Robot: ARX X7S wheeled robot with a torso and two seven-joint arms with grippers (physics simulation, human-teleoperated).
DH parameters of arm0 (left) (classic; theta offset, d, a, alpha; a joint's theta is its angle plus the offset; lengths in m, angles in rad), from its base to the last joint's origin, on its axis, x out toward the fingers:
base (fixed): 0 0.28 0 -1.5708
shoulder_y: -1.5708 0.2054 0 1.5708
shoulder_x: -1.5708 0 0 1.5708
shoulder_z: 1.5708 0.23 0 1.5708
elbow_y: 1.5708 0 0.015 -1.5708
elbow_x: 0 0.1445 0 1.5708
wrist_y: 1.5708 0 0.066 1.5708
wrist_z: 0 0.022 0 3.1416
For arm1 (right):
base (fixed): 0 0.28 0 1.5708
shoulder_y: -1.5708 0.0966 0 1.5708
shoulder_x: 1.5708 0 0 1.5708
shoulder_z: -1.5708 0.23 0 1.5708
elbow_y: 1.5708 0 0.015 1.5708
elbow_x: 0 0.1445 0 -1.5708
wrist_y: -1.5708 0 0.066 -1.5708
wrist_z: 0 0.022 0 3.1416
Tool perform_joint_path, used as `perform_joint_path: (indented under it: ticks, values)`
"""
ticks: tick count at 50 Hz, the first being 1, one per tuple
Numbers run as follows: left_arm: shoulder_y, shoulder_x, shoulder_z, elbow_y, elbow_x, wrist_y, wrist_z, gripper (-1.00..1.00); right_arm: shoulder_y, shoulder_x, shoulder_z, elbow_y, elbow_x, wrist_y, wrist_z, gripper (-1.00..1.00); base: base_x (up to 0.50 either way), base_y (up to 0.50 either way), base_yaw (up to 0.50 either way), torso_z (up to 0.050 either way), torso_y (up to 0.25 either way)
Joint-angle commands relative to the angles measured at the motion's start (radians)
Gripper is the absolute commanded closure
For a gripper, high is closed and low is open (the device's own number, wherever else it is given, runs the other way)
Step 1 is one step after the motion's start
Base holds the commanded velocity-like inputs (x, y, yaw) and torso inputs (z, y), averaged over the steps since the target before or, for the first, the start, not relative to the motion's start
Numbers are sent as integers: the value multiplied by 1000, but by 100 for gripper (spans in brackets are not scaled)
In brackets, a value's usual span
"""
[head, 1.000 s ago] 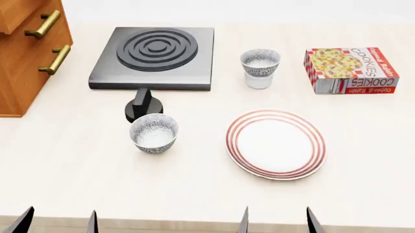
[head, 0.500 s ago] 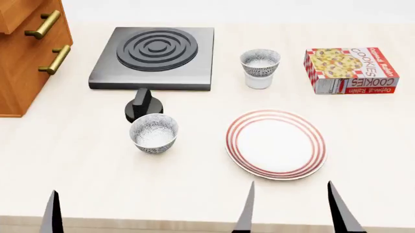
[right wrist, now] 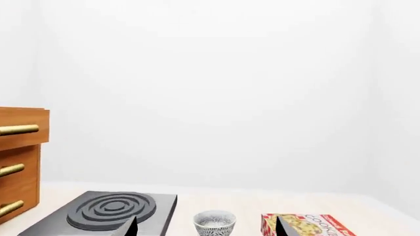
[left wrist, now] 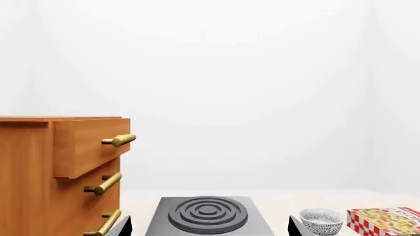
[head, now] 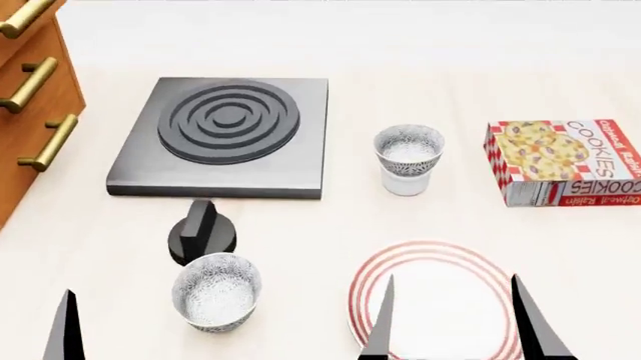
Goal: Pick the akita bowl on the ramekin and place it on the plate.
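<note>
The akita bowl (head: pixel 409 148), speckled grey on white, sits on the white ramekin (head: pixel 406 184) behind the plate (head: pixel 440 262), a wide white plate with red rings at the near right. My right gripper (head: pixel 455 330) is open, and its dark fingers (head: pixel 382 322) stand over the plate's near part, well short of the bowl. In the right wrist view the bowl (right wrist: pixel 215 221) shows far off between the open right gripper (right wrist: pixel 206 228) tips. My left gripper (left wrist: pixel 208 228) is open and empty; in the head view only one of its fingers (head: pixel 62 330) shows, at the near left.
A second speckled bowl (head: pixel 215 289) stands at the near left, with a black knob (head: pixel 203 232) just behind it. Further back is a black stove plate (head: pixel 228 131). A cookies box (head: pixel 566 161) lies to the right of the ramekin. A wooden drawer cabinet (head: pixel 30 82) stands at the far left.
The head view has shifted forward, so everything sits lower and larger in it. Both grippers' fingers have moved further forward, the right pair now over the plate.
</note>
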Motion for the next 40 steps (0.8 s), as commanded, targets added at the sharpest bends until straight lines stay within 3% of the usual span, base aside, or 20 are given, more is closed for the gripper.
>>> perform_joint_path:
  ticks: [1, 26, 29, 35, 40]
  values:
    - [1, -9, 4, 12, -21, -8, -12, -100, -1, 13, -8, -12, 5, 8, 14, -100, 500, 0, 0, 0, 0]
    - [-4, -30, 23, -1, -28, -9, -38, -100, -9, 33, -17, 10, 25, -39, 32, -100, 500, 0, 0, 0, 1]
    - [-9, -34, 25, -5, -31, -11, -38, -100, 20, 37, -21, -28, 30, 33, 38, -100, 0, 0, 0, 0, 0]
    - [-14, -44, 36, 4, -27, -43, -46, -100, -5, 43, -22, 3, 30, -23, 39, -100, 0, 0, 0, 0, 0]
    - [-9, -48, 40, 1, -31, -30, -45, -100, -4, 46, -25, 4, 31, -25, 44, -100, 0, 0, 0, 50, 0]
